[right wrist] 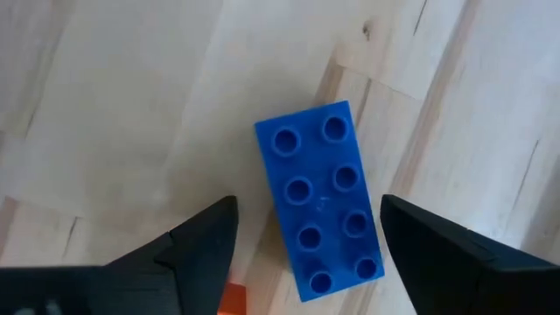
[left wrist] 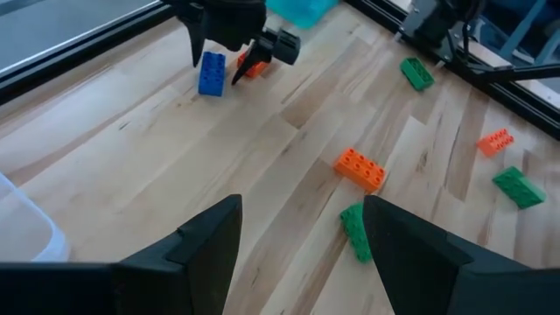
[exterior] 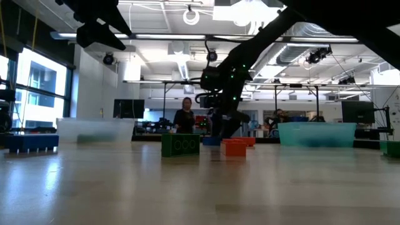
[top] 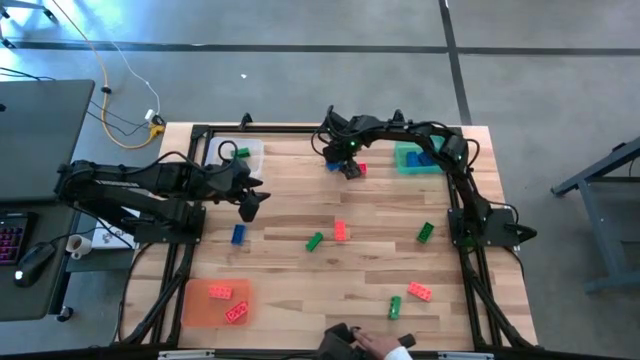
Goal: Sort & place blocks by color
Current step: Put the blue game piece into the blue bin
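My right gripper reaches to the table's far side, pointing steeply down. It is open, with one finger on each long side of a blue block and not touching it. The block lies flat on the wood, studs up, with a red block close beside it. My left gripper hangs open and empty over the left half of the table. Loose on the table lie another blue block, green blocks and red blocks.
A clear tray holding a green block stands at the far left. A teal tray with two blue blocks is at the far right, and an orange tray with two red blocks is at the near left. A person's hand rests at the near edge.
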Motion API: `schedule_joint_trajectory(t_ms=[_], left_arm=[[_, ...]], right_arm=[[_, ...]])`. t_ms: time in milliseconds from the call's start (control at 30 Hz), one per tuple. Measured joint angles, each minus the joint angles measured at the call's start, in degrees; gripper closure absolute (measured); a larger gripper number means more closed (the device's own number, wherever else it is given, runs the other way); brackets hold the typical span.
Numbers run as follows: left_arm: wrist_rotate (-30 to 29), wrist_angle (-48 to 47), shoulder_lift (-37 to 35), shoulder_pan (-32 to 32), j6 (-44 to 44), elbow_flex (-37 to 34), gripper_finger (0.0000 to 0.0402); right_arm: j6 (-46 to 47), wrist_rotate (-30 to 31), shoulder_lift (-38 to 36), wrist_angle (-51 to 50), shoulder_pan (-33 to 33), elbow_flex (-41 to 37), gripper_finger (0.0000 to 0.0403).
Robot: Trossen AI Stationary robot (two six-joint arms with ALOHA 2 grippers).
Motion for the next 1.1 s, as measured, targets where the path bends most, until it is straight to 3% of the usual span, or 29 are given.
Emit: schedule_joint_trajectory(t_ms=[333, 633, 900, 1100], left_arm=[[0.0, 0.0, 0.0, 0.0, 0.0, 0.0, 0.0174], [0.0, 0.0, 0.0, 0.0, 0.0, 0.0, 0.0174], [0.0, 0.0, 0.0, 0.0, 1.0, 0.0, 0.0174], [0.0, 0.0, 0.0, 0.0, 1.2, 0.0, 0.0174]], right_arm=[[1.6, 0.0, 0.0, -3.4, -0.6, 0.1, 0.0293], [10.7, 0.7, 0.1, -8.0, -0.4, 3.1, 0.0293], [21.1, 1.5, 0.1, -13.9, -0.5, 12.7, 0.0293], [24.9, 3.2, 0.1, -26.8, -0.5, 21.9, 0.0293]])
